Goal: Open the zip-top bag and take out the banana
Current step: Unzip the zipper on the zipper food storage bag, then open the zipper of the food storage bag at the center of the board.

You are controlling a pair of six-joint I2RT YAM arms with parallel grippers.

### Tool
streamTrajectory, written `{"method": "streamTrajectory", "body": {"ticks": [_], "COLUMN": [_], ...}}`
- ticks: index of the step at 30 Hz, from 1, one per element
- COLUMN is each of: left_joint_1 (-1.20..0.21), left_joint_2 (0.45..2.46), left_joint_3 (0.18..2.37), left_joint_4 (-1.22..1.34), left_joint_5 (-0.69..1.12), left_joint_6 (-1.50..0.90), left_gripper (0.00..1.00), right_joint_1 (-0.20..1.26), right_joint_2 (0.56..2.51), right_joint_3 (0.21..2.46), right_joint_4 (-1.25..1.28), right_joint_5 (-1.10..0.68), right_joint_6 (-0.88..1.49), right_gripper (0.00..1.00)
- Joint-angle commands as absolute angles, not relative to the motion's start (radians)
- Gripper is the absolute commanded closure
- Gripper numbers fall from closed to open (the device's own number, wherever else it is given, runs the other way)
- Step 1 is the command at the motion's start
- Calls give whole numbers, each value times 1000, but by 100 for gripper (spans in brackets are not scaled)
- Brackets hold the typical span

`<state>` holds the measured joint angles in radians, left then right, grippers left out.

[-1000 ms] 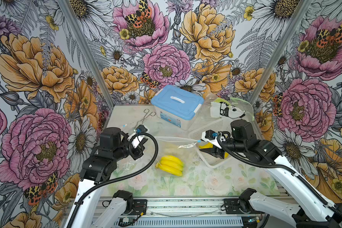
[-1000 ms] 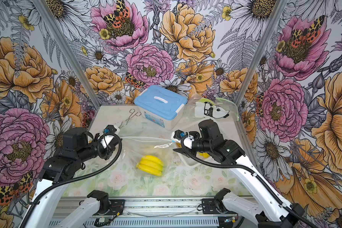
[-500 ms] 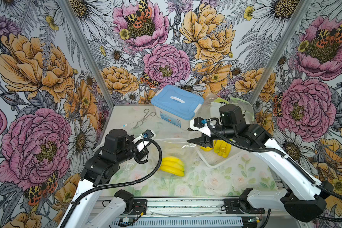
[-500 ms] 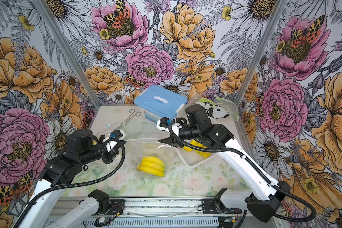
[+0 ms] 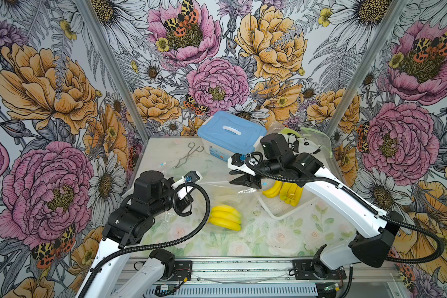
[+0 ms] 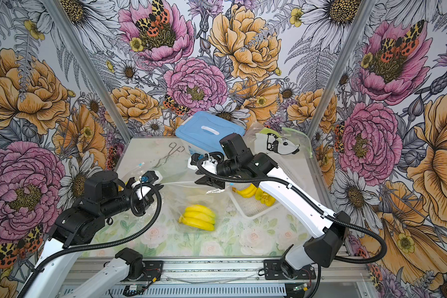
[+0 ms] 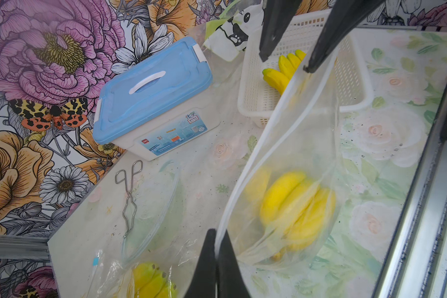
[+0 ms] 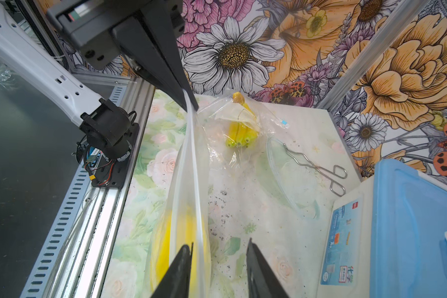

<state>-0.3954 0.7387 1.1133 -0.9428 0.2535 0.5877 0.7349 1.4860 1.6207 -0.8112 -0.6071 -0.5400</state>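
Note:
The clear zip-top bag hangs stretched between my two grippers, and the yellow banana bunch lies inside it on the table. In both top views the banana shows at the table's middle. My left gripper is shut on the bag's white zip strip at one end. At the other end my right gripper is open. The strip runs between its fingers, close against one of them. In a top view the right gripper hovers above the bag's far end.
A white basket holding loose bananas stands right of the bag. A blue-lidded box and a panda-print bag are at the back. Metal tongs lie at the back left. A second bag of bananas lies near the left arm.
My right arm has swung left, from over the basket to the bag's zip strip, and its jaws have narrowed. The left gripper has stayed shut on the strip and shifted slightly.

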Motion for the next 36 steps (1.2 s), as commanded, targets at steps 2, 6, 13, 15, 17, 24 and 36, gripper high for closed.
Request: {"method": "streamTrajectory", "body": {"ticks": [2, 6, 13, 15, 17, 24, 36], "left_joint_1": [-401, -402, -403, -402, -402, -403, -312], "left_joint_2": [729, 730, 732, 730, 730, 729, 694], "left_joint_3": [1103, 1104, 1109, 1112, 1113, 1111, 1207], "left_joint_4": [-924, -923, -924, -924, -924, -923, -839], "left_joint_5": [248, 249, 251, 250, 251, 254, 93], "left_joint_6": [605, 606, 601, 601, 596, 585, 245], "left_gripper": [100, 100, 100, 100, 100, 100, 1], "right_joint_1": [745, 750, 759, 760, 762, 782, 788], "right_joint_2": [1495, 1491, 1486, 1491, 1497, 1526, 1688], "right_joint_3": [1635, 1608, 1574, 1575, 1577, 1607, 2043], "right_joint_4": [-807, -809, -810, -810, -810, -810, -795], "right_joint_5": [-632, -622, -600, -598, -594, -565, -332], "right_joint_6": [-541, -549, -571, -571, -571, -551, -30], "right_gripper": [64, 65, 65, 65, 68, 100, 100]}}
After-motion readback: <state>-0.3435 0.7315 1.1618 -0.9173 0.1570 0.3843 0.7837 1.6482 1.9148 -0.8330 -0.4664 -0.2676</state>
